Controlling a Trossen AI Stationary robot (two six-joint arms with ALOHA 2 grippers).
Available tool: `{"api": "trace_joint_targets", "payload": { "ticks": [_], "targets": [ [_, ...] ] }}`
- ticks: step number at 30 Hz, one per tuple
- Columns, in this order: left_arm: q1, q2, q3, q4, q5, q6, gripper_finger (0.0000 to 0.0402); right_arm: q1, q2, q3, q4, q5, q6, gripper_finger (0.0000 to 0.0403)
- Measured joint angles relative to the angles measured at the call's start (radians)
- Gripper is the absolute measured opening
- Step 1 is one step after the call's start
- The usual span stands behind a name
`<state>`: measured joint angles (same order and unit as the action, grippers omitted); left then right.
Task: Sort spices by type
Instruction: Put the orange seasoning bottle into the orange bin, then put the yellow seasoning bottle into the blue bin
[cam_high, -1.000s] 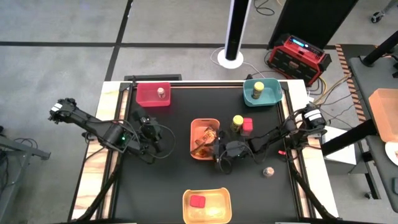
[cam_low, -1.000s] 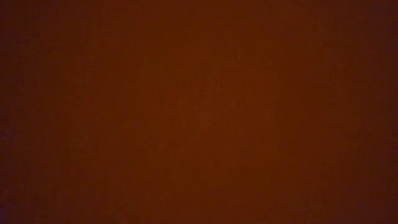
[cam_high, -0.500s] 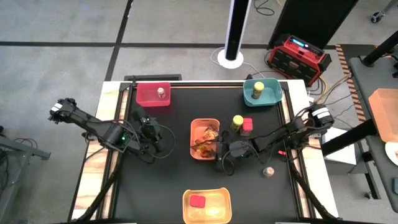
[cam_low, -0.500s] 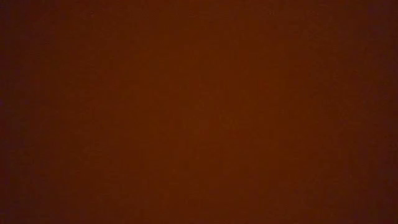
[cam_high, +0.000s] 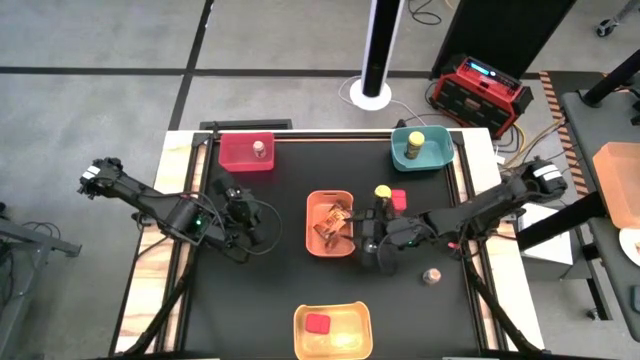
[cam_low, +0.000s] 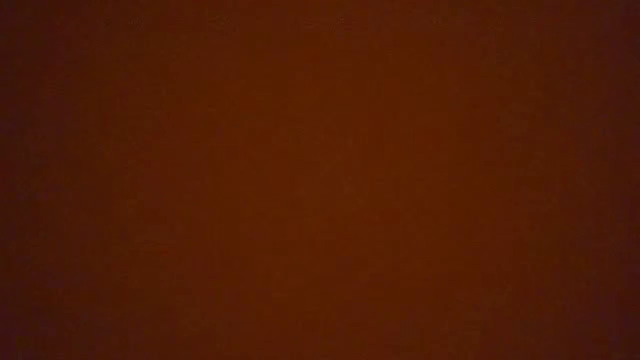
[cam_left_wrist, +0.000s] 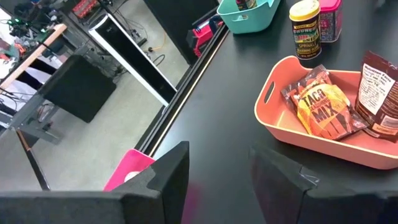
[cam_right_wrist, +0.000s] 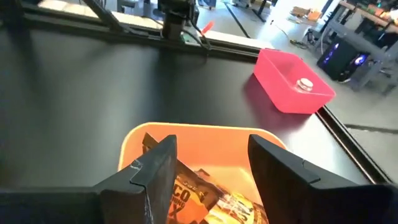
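An orange and a brown printed packet (cam_high: 330, 222) lie in the orange bin (cam_high: 312, 205); one reads taco mix (cam_left_wrist: 323, 109). My right gripper (cam_high: 364, 243) stands open just beyond the bin's right rim, its fingers clear of the packets (cam_right_wrist: 205, 194), touching nothing. A yellow-lidded jar (cam_high: 382, 195) and a red cube box (cam_high: 398, 200) stand side by side on the table beyond it. A tiny silver-lidded jar (cam_high: 432, 276) stands alone toward the near right. My left gripper (cam_high: 262, 228) waits open to the left of the orange bin.
The red bin (cam_high: 232, 158) at far left holds a silver-lidded jar (cam_high: 259, 150). The teal bin (cam_high: 432, 158) at far right holds a yellow-lidded jar (cam_high: 414, 143). The yellow bin (cam_high: 345, 340) at the near edge holds a red cube box (cam_high: 318, 323). The low view shows only a dark red-brown field.
My right gripper has drawn back from over the orange bin toward the table's right edge, and its arm has swung the same way. The packets stay in the bin.
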<state>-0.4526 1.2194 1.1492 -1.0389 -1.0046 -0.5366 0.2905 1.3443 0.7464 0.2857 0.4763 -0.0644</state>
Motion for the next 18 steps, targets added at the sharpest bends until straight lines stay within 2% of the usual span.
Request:
{"api": "trace_joint_targets", "payload": {
  "ticks": [10,18],
  "targets": [
    [0.000,0.054,0.000,0.024,0.079,-0.035,0.0148,0.013,-0.193,0.000,-0.289,0.002,0.238,0.0177],
    [0.000,0.154,0.000,0.071,0.141,-0.033,0.0148,0.013,-0.276,0.000,-0.506,0.024,0.437,0.0171]
  ]
}}
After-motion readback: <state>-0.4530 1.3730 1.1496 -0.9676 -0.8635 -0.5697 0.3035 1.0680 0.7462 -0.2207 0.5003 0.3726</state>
